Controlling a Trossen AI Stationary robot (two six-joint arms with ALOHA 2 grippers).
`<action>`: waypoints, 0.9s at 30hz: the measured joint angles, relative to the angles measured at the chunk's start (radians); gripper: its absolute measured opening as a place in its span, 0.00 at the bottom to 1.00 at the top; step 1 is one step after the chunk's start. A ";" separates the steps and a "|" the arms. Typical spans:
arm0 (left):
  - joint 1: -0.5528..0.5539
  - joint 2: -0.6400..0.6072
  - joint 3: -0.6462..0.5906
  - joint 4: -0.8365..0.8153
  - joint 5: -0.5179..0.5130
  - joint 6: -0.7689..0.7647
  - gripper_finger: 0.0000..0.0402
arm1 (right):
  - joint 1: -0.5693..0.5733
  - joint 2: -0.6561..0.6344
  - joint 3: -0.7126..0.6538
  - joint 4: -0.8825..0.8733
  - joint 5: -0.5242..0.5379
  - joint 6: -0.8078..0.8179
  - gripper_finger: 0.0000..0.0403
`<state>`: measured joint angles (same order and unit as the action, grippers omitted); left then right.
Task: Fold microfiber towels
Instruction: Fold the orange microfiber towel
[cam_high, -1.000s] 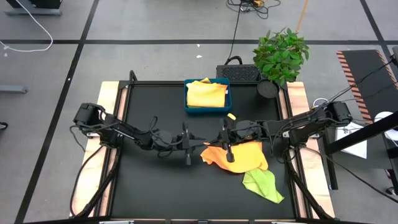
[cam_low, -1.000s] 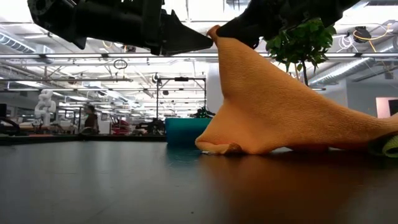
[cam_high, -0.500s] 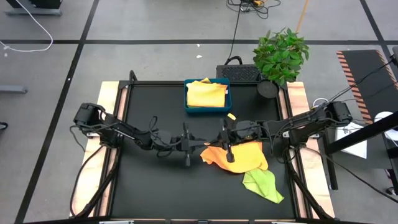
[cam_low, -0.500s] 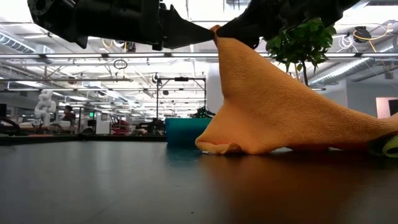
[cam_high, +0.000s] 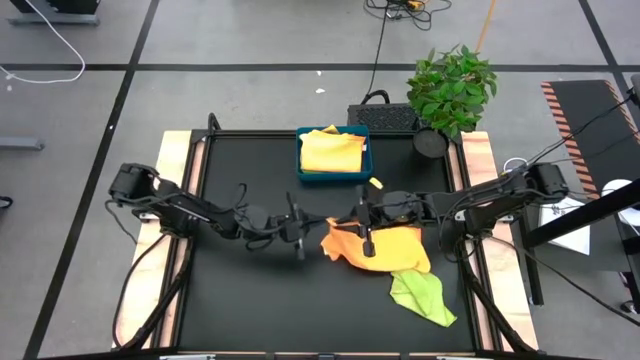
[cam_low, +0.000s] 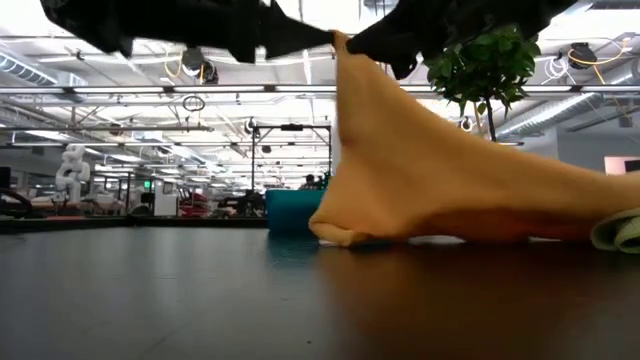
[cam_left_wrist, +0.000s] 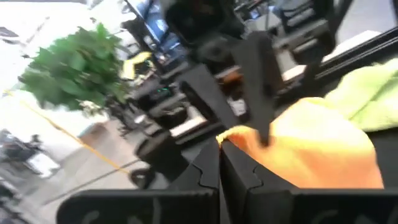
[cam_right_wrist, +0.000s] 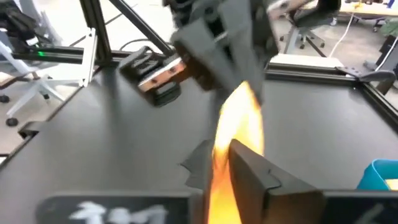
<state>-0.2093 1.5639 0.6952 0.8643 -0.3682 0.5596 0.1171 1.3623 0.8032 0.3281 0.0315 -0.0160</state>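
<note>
An orange towel (cam_high: 380, 252) lies right of the table's middle, with one corner (cam_low: 340, 42) pulled up into a peak. My left gripper (cam_high: 318, 228) is shut at that peak, coming from the left. My right gripper (cam_high: 345, 222) meets the same peak from the right; whether it grips, I cannot tell. The towel's lower folds (cam_low: 345, 235) rest on the table. A lime green towel (cam_high: 422, 296) lies crumpled at the near right, partly under the orange one. A pale yellow towel (cam_high: 332, 150) sits in the blue tray (cam_high: 303, 172). My left gripper pinches the orange towel's raised corner (cam_left_wrist: 231, 133) between its two shut fingers (cam_left_wrist: 211, 163). It comes in level from the table's left. The cloth hangs from the hold in a taut slope, and its lower part (cam_low: 470, 215) lies on the table.
The blue tray stands at the far middle of the black tabletop. A potted plant (cam_high: 452, 90) and a dark box (cam_high: 385, 118) sit at the far right corner. The left half of the table (cam_high: 240, 290) is bare black surface.
My left gripper has shut on the orange towel's raised corner, rolled, and risen a little. The peak now stands higher and closer to the left gripper, with the cloth below it drawn smoother. The towel's lower part has stayed on the table.
</note>
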 joint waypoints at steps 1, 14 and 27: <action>-0.003 -0.027 0.000 -0.020 -0.014 0.018 0.01 | 0.000 -0.006 0.000 -0.002 0.000 0.002 0.13; -0.063 -0.357 0.000 -0.393 0.007 0.191 0.00 | -0.003 -0.114 0.000 -0.176 0.096 0.026 0.31; -0.093 -0.386 0.000 -0.650 0.284 0.081 0.00 | -0.143 -0.020 -0.093 -0.337 -0.044 0.221 0.31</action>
<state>-0.3018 1.1778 0.6956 0.2148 -0.0840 0.6403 -0.0263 1.3420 0.7106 -0.0086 -0.0128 0.2055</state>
